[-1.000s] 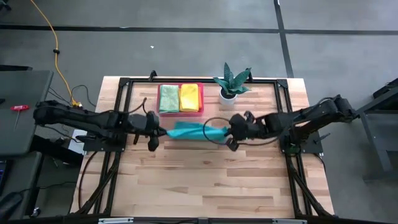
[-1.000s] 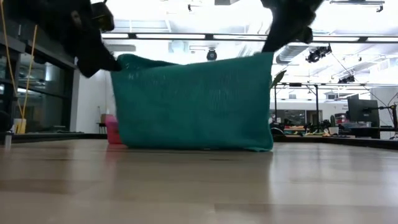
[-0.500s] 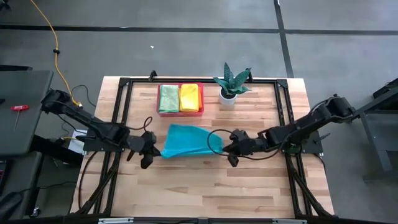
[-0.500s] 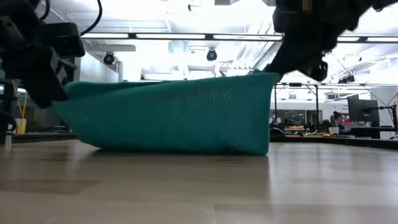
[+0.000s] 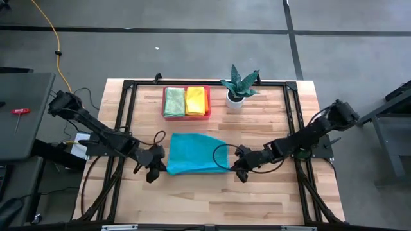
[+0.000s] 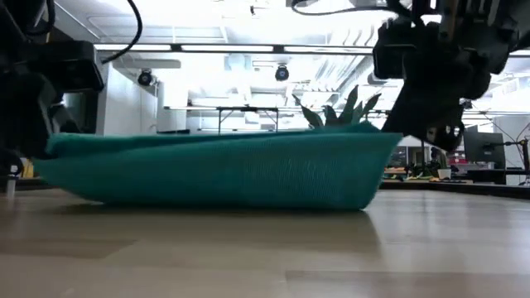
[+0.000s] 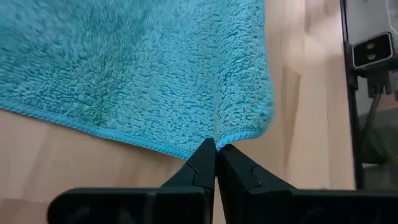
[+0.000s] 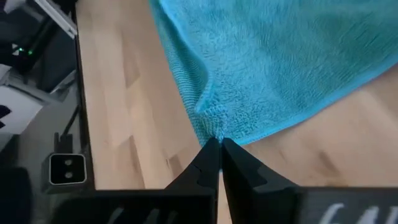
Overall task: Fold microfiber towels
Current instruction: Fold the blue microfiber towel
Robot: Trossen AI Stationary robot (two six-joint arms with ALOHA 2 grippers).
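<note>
The soft teal microfiber towel (image 5: 194, 153) lies spread on the pale wood-plank table (image 5: 212, 199), just in front of the rigid pink rectangular tray (image 5: 186, 115), which holds a light green folded cloth (image 5: 174, 101) and a yellow folded cloth (image 5: 196, 100). The left gripper (image 5: 156, 169) sits at the towel's near corner on the side away from the potted plant, fingers clenched on the hem (image 7: 214, 138). The right gripper (image 5: 239, 171) is at the near corner on the plant side, fingers also pinched shut on the edge (image 8: 214, 134). To do this step well, I'd judge both corners should go down level and taut so the cloth lies flat without a ridge, then let go only once it rests. In the low view the near edge looks lifted off the wood, so it isn't settled yet. A small green spiky plant in a white pot (image 5: 238, 86) stands just beside the tray. Beyond the table are a grey floor, a yellow cable (image 5: 56, 45), and a bright workshop with ceiling lights.
</note>
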